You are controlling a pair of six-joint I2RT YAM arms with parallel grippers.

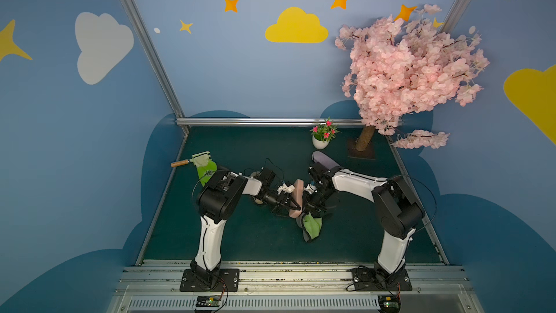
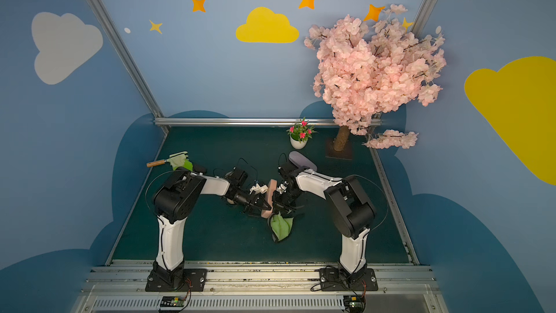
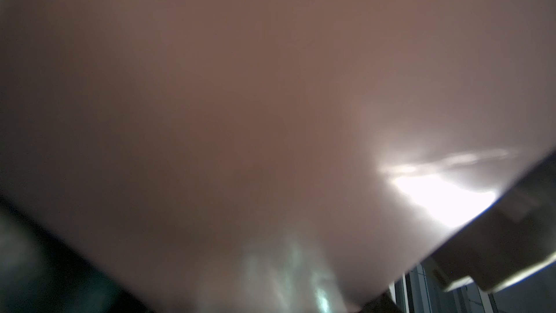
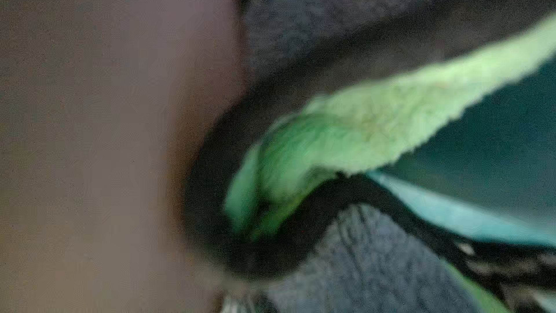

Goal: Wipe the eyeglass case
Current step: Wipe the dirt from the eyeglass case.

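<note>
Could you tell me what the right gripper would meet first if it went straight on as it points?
Probably the pink eyeglass case, held in the left gripper: the right gripper, shut on the green-and-grey cloth, points at its lower end. Depth is unclear.

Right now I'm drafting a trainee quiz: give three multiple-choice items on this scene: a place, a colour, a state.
1. Where does the white flower pot stand? A at the back, beside the tree trunk; B front centre; C far left.
2. The eyeglass case in the left gripper is: A purple; B pink; C green.
3. The right gripper is: A wide open; B shut on the green cloth; C out of view.
Key: 1 A, the pot sits near the trunk; 2 B, its shell shows pink; 3 B, the cloth hangs from it.
</note>
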